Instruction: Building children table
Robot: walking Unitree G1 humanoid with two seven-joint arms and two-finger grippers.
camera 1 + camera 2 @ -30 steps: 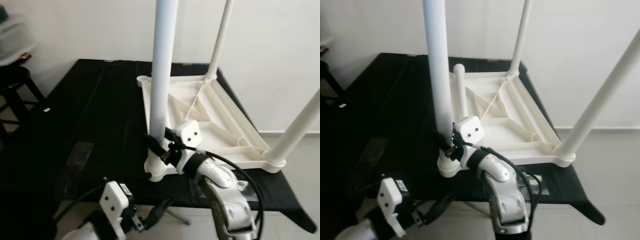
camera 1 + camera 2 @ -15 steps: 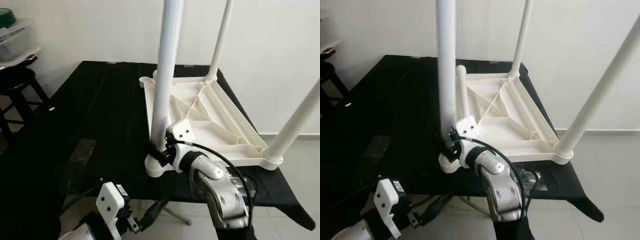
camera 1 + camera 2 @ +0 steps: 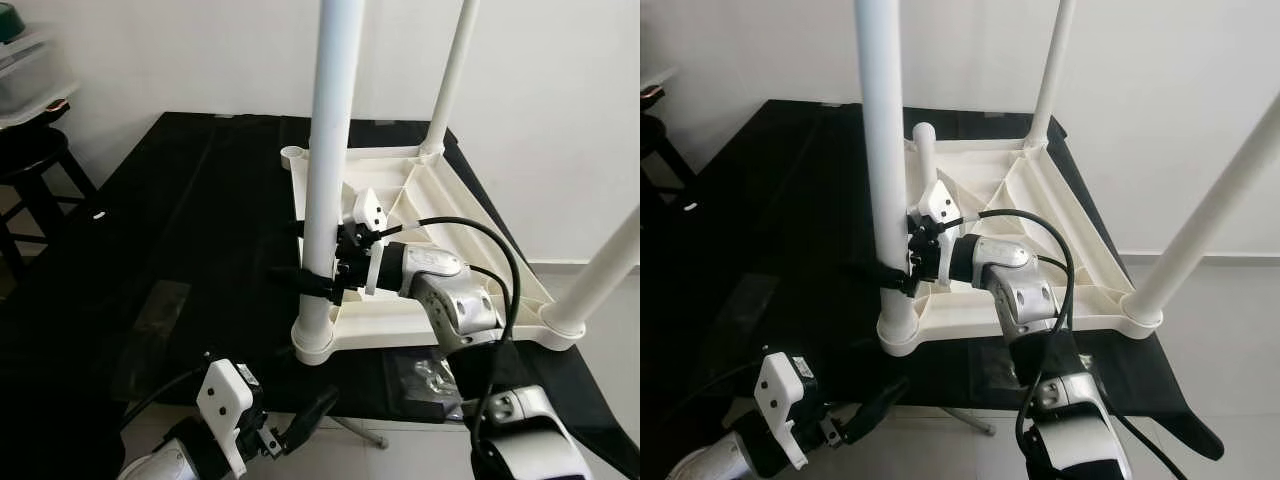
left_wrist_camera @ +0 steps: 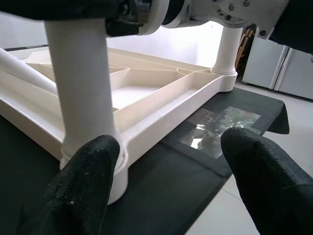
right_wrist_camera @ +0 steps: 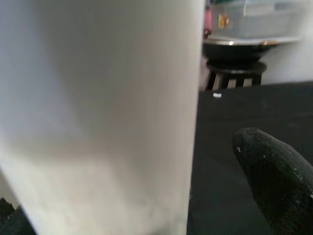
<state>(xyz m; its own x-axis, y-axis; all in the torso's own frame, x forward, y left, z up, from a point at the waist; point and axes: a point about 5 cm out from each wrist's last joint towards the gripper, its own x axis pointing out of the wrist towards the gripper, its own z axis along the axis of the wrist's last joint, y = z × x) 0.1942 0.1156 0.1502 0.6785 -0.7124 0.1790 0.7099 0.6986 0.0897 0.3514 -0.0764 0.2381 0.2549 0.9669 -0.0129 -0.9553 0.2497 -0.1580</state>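
Note:
The white children's table (image 3: 440, 215) lies upside down on a black-covered table (image 3: 190, 230). Three long white legs stand in its corners: the near-left leg (image 3: 330, 150), the far-right leg (image 3: 452, 75) and the near-right leg (image 3: 605, 270). A loose white leg lies in the upturned tabletop, and the far-left socket is empty. My right gripper (image 3: 312, 255) reaches in from the right and straddles the near-left leg a little above its socket. It is open, and its one visible fingertip (image 5: 274, 181) stands apart from the leg (image 5: 98, 112). My left gripper (image 4: 171, 186) hangs open and holds nothing, low before the table's front edge.
A clear plastic bag (image 3: 430, 368) of small parts lies on the cloth near the front edge, right of the near-left socket. A black stool (image 3: 35, 165) and a plastic container (image 3: 30, 70) stand at the left. A white wall is behind, and tiled floor (image 3: 615, 385) lies to the right.
My right gripper has moved up the near-left leg from just above its socket, and its arm now reaches in from further right. The leg now stands straighter. The camera has shifted slightly.

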